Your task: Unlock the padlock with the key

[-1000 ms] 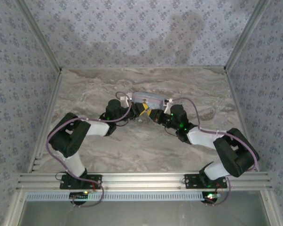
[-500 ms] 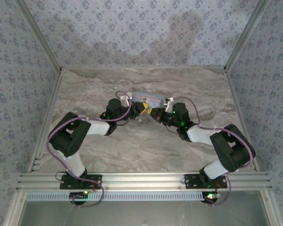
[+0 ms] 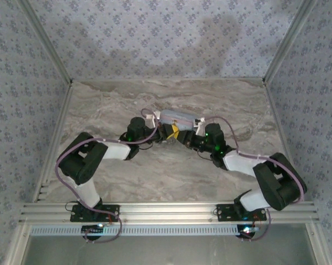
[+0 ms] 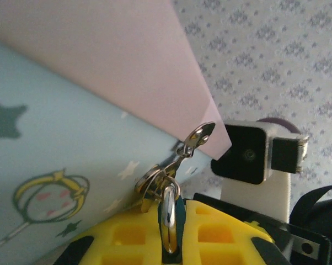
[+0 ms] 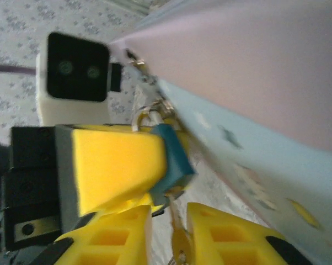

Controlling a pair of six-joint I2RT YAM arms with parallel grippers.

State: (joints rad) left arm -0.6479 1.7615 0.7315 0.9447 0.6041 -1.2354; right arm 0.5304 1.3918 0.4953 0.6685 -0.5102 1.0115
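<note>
Since the left jaws are pressed together on the padlock [image 5: 170,160], pinning it just beside the front wall of the tin [image 4: 55,149], I read this as the key-in-the-lock step. In the right wrist view one yellow finger [image 5: 108,165] of the left arm lies flat against the teal body. In the left wrist view a shiny metal loop [image 4: 169,215], which I take for the shackle, rises from between that arm's fingers toward the hasp [image 4: 198,136] at the edge of the tin's lid.

Just below the padlock the key [image 5: 180,245] hangs in line with its underside. Its blade seems to sit in the keyhole, though the blur stops me being sure. The right jaws stand slightly spread on either side of the key's head, with a gap showing, so I judge they are not pinching it.

As I see it, the next move is to close squarely on the key's head and turn it about its own axis. The left jaws should hold the body steady against the tin while I watch for the shackle to spring. The risk is a twist that drags the whole lock round.

Both arms meet at the tin's near side on the counter [image 3: 171,176]. The tin's pale pink top looks shut, and whatever is inside is hidden from me.
</note>
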